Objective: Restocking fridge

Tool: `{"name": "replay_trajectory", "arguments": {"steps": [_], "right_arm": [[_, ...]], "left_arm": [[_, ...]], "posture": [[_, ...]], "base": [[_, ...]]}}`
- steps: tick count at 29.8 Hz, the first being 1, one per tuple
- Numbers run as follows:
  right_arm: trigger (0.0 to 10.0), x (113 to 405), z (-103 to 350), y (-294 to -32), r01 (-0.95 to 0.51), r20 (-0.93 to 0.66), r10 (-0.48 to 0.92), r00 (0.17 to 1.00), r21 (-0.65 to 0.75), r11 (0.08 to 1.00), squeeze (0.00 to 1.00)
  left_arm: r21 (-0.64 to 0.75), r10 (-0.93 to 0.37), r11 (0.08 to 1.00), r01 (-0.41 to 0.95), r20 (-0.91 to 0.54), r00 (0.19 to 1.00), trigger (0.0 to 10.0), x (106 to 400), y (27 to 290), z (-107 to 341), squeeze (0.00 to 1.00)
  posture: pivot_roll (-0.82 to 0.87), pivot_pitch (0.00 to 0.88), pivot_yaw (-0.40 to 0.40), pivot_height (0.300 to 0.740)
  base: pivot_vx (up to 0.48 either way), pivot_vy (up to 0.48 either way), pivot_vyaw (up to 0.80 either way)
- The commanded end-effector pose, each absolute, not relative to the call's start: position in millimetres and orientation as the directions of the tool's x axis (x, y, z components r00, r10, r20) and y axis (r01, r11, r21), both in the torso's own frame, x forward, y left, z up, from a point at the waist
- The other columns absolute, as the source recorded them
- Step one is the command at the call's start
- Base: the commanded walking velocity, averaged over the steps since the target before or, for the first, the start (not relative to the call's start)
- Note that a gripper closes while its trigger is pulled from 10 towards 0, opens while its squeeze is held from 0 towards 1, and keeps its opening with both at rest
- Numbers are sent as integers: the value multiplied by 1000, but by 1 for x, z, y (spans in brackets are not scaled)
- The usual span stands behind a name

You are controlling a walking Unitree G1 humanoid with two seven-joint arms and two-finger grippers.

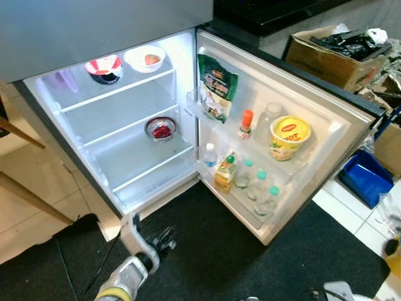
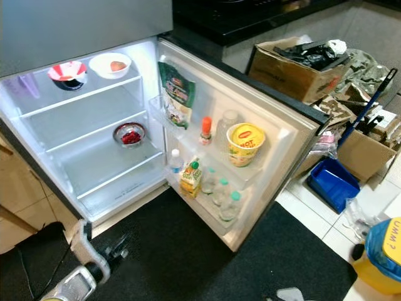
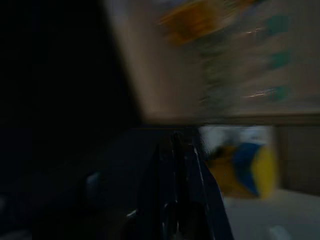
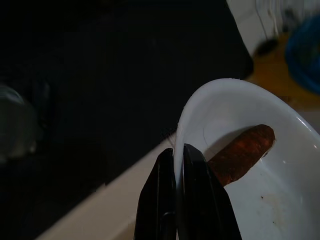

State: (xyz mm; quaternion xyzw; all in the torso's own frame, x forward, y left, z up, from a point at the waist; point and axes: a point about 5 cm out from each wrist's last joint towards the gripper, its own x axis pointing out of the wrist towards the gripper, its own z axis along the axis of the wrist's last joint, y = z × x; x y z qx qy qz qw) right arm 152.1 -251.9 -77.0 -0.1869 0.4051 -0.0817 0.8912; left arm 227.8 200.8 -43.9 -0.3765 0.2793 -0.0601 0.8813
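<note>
Fridge [image 1: 125, 150]: flat glass shelves, glossy white.

bottom shelf [image 1: 147, 166] bare, middle shelf [image 1: 119, 128] open beside small bowl [image 1: 161, 128]

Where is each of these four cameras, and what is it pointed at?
Left eye: on the head, looking down into the open fridge; left arm shows.
Right eye: beside it, same fridge and yellow tub.
Left wrist: along the left tool, blurred.
Right wrist: along the right tool, pinching a white bowl holding a sausage.
</note>
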Motion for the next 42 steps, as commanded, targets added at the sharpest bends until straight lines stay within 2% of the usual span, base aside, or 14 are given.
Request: {"name": "replay_trajectory", "arguments": {"steps": [1, 8, 11, 17, 22, 26, 27, 28, 42], "right_arm": [[10000, 148, -79, -250, -24, -697, -289, 656, -402, 915, 0], [10000, 187, -63, -233, -93, -604, -183, 776, -396, 913, 0], [10000, 198, -57, -225, -119, -573, -140, 808, -391, 913, 0], [10000, 231, -39, -186, -198, -469, 56, 881, -260, 945, 0], [10000, 242, -32, -162, -304, -425, 185, 886, -233, 924, 0], [10000, 248, -24, -135, -430, -389, 338, 857, -179, 885, 0], [10000, 248, -24, -135, -430, -389, 338, 857, -179, 885, 0], [10000, 251, -19, -121, -490, -354, 421, 835, -132, 862, 0], [10000, 256, -16, -123, -521, -361, 442, 821, -157, 839, 0]], "left_arm": [[-637, -248, 748, -186, -528, 812, 10000, 210, 216, -54, 0], [-491, -115, 797, -351, -695, 709, 10000, 160, 232, -80, 0], [-466, -102, 806, -366, -718, 689, 10000, 152, 232, -83, 0], [-451, -98, 815, -364, -727, 680, 10000, 151, 229, -85, 0], [-450, -100, 819, -357, -723, 684, 10000, 155, 228, -84, 0], [-444, -110, 831, -334, -721, 684, 10000, 158, 226, -83, 0], [-444, -110, 831, -334, -721, 684, 10000, 158, 226, -83, 0], [-439, -121, 840, -318, -724, 679, 10000, 158, 223, -83, 0], [-435, -152, 854, -286, -735, 661, 10000, 156, 214, -86, 0]], "posture": [[-116, 164, 9, 740], [-107, 157, -4, 740], [-107, 157, -4, 740], [-108, 156, -3, 740], [-104, 156, -4, 740], [-102, 156, -3, 740], [-102, 156, -3, 740], [-102, 156, -3, 740], [-98, 139, -9, 740]], "base": [[0, 0, 0], [0, 0, 0], [0, 0, 0], [0, 0, 0], [0, 0, 0], [0, 0, 0], [0, 0, 0], [0, 0, 800], [0, 0, 797]]}}
